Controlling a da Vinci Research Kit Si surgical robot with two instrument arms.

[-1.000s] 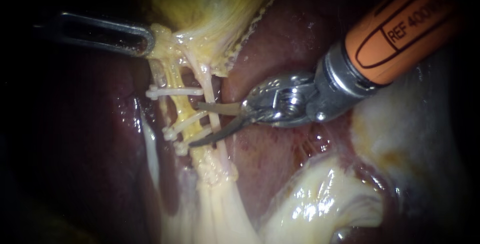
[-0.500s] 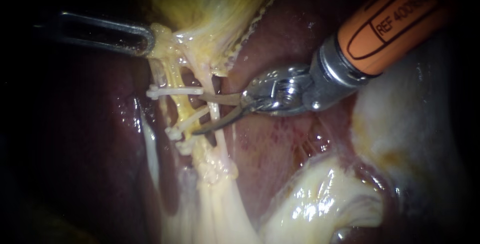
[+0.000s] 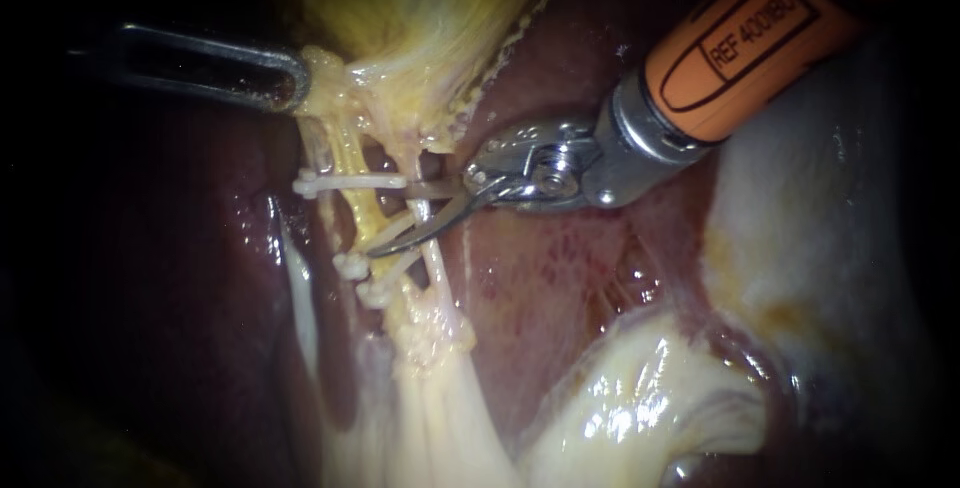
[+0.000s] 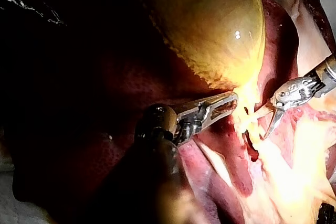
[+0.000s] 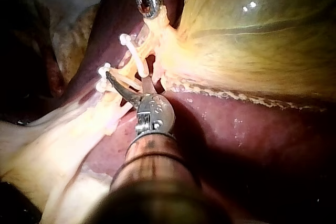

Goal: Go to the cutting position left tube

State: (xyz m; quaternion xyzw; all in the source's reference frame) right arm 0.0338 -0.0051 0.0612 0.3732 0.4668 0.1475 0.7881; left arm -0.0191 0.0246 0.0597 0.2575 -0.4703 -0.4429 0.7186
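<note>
Standing apart in a narrow V, the two curved blades of my right instrument (image 3: 398, 218) hold nothing. Its shaft comes in from the upper right. The lower blade lies across the front of the pale right tube (image 3: 437, 268), and its tip rests at the yellow left tube (image 3: 362, 210). The upper blade points toward the same place, but its tip is partly hidden behind the right tube (I cannot tell how far it goes). The left tube runs down from the neck of the gallbladder (image 3: 420, 8), just beside the right tube. It carries three white clips: the upper clip (image 3: 350, 183) sits above the blade tip, and the two lower clips (image 3: 352, 266) sit close together below it. So the blade tip meets the left tube between the upper clip and the lower pair.

My left instrument (image 3: 296, 83) enters from the left, and its jaws are pressed together on the yellow tissue at the gallbladder neck, above the clips. The dark red liver (image 3: 560, 278) lies under both tubes, and paler fatty tissue lies toward its lower edge.
</note>
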